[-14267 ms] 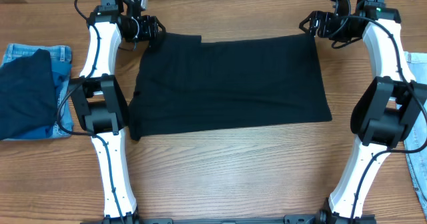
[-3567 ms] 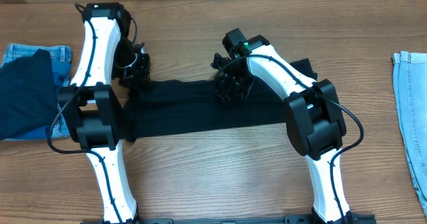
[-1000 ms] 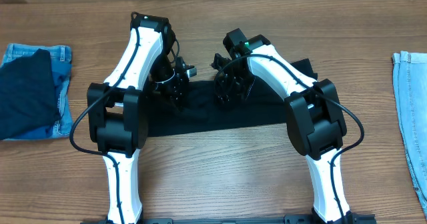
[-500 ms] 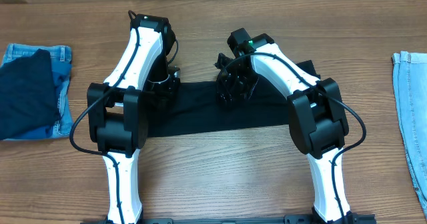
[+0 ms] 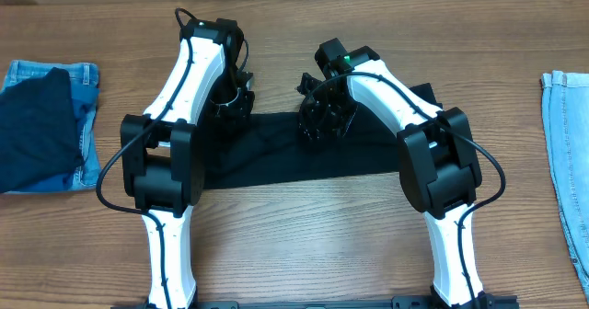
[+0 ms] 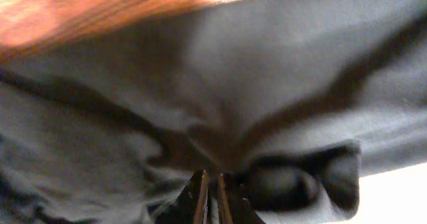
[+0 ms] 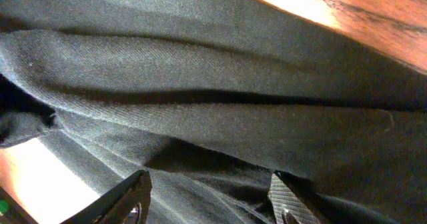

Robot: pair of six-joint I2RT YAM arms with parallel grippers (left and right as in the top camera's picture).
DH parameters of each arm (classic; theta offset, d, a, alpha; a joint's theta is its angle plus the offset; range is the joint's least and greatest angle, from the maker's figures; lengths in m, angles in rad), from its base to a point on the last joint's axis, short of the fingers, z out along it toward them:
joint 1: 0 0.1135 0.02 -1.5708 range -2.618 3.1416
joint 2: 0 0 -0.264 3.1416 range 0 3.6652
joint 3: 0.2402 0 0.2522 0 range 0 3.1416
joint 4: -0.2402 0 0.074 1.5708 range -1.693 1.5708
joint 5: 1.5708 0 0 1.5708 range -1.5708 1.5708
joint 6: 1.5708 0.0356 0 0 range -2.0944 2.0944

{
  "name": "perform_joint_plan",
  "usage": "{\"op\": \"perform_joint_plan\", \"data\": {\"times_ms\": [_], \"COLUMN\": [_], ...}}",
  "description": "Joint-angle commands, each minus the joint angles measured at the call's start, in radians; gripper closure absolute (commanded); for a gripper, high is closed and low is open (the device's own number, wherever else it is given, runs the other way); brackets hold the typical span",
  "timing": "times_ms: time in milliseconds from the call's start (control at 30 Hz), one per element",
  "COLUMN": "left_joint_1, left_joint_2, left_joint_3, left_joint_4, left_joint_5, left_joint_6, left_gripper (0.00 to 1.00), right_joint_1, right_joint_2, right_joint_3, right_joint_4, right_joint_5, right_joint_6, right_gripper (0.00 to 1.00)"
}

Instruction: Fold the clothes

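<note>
The clothes (image 5: 276,153) are one black garment, lying as a long folded strip across the middle of the table. My left gripper (image 5: 235,105) sits at the strip's back edge, left of centre. In the left wrist view its jaws (image 6: 210,187) stand almost together, with black fabric (image 6: 267,71) drawn up in creases toward them. My right gripper (image 5: 322,123) is down on the cloth near the strip's middle. In the right wrist view it (image 7: 212,197) is open, its fingers (image 7: 287,197) wide apart on folds of the cloth (image 7: 233,71), with nothing between them.
A dark navy garment (image 5: 37,130) lies on a blue denim piece (image 5: 87,74) at the left table edge. Light blue denim (image 5: 566,162) lies at the right edge. Bare wood table (image 5: 304,235) shows in front of the strip.
My left gripper has moved toward me and slightly to the right. My right gripper's jaws have closed partway; its arm has moved left and toward me, down onto the cloth.
</note>
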Motion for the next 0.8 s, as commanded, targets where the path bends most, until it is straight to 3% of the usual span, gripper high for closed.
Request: {"op": "perform_joint_plan", "data": {"times_ms": [0, 67, 167, 267, 333, 400, 533, 567, 700, 767], "left_joint_1": [-0.005, -0.006, -0.020, -0.047, -0.049, -0.031, 0.004, 0.016, 0.028, 0.029], "left_joint_2": [-0.020, -0.020, -0.019, -0.019, -0.019, -0.019, -0.019, -0.019, -0.019, -0.019], "left_joint_3": [0.023, 0.023, 0.022, 0.022, 0.022, 0.023, 0.022, 0.022, 0.022, 0.020], "left_joint_4": [0.080, 0.066, -0.082, -0.247, -0.241, -0.158, -0.139, -0.145, -0.136, -0.117], "left_joint_5": [-0.041, -0.017, 0.170, 0.345, 0.306, 0.193, -0.035, -0.145, -0.134, -0.145], "left_joint_6": [-0.073, -0.080, -0.060, 0.163, 0.188, 0.056, -0.088, -0.182, -0.219, -0.219], "left_gripper": [0.85, 0.82, 0.76, 0.63, 0.79, 0.84, 0.87, 0.86, 0.83, 0.82], "right_joint_1": [-0.032, -0.032, -0.032, -0.032, -0.032, -0.032, -0.032, -0.032, -0.032, -0.032], "right_joint_2": [0.060, 0.060, 0.060, 0.060, 0.060, 0.060, 0.060, 0.060, 0.058, 0.045], "right_joint_3": [-0.047, -0.047, -0.047, -0.047, -0.047, -0.047, -0.047, -0.047, -0.023, 0.092], "right_joint_4": [-0.004, -0.005, -0.005, -0.006, -0.009, -0.013, -0.013, -0.013, -0.036, -0.112], "right_joint_5": [0.133, 0.134, 0.134, 0.134, 0.134, 0.134, 0.134, 0.134, 0.134, 0.135], "right_joint_6": [0.005, 0.005, 0.005, 0.005, 0.005, 0.005, 0.005, 0.004, 0.005, 0.004], "right_gripper": [0.37, 0.37, 0.37, 0.37, 0.37, 0.37, 0.37, 0.37, 0.41, 0.40]}}
